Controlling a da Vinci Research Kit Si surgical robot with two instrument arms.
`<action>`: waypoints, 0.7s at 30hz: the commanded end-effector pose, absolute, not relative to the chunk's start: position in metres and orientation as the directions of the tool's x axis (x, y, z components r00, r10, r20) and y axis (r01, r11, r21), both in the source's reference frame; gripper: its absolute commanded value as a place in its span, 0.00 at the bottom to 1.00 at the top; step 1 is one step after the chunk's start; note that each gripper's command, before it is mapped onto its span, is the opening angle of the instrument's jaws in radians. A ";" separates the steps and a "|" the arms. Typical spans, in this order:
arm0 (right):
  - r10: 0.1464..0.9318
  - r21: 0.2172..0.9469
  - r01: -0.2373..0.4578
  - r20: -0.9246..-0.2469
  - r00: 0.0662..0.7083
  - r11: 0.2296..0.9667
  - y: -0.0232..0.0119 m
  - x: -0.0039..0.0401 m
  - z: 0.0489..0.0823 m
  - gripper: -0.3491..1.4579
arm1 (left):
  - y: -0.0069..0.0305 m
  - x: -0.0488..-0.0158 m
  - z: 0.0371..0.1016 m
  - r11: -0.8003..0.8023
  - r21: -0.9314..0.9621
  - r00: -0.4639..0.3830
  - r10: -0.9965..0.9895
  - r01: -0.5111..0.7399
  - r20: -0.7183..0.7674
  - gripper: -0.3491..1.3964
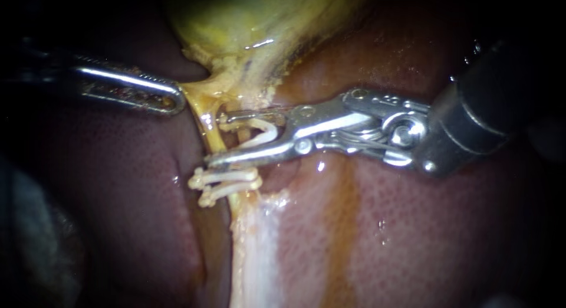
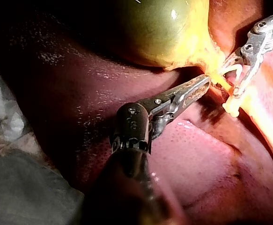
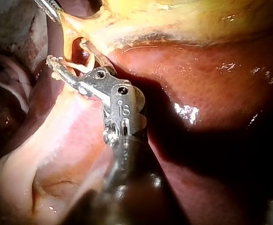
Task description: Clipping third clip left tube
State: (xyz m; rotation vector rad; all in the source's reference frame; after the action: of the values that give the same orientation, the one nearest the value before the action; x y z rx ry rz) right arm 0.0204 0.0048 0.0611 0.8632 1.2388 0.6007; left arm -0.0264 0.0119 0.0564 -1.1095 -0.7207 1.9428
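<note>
The left instrument (image 1: 170, 97) pinches yellow tissue (image 1: 203, 87), likely to pull the left tube (image 1: 206, 124) tight. The right instrument's (image 1: 217, 138) jaws hold a new clip (image 1: 266, 131) next to that tube, just beside two other clips (image 1: 231, 179).

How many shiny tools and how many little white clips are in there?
Slender shiny metal instruments: 2 (left, right)
Small white plastic clips: 3 (two fastened, one in the right instrument's jaws)
Total: 5
</note>
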 end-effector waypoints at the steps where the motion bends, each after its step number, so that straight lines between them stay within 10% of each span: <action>1: 0.798 0.830 0.066 -0.552 0.241 0.554 0.0048 0.0206 0.0611 0.45 | 0.0119 -0.0264 0.0564 -0.543 -0.767 -0.323 0.834 -0.342 -0.446 0.00; 21: 0.841 0.854 0.160 -0.517 0.156 0.495 0.0054 0.0234 0.0586 0.44 | 0.0122 -0.0262 0.0568 -0.544 -0.767 -0.324 0.834 -0.341 -0.447 0.00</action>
State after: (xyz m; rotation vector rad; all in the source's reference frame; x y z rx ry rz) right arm 0.0234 0.0055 0.0584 0.9724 1.3566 0.6196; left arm -0.0262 0.0122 0.0569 -1.1101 -0.7205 1.9437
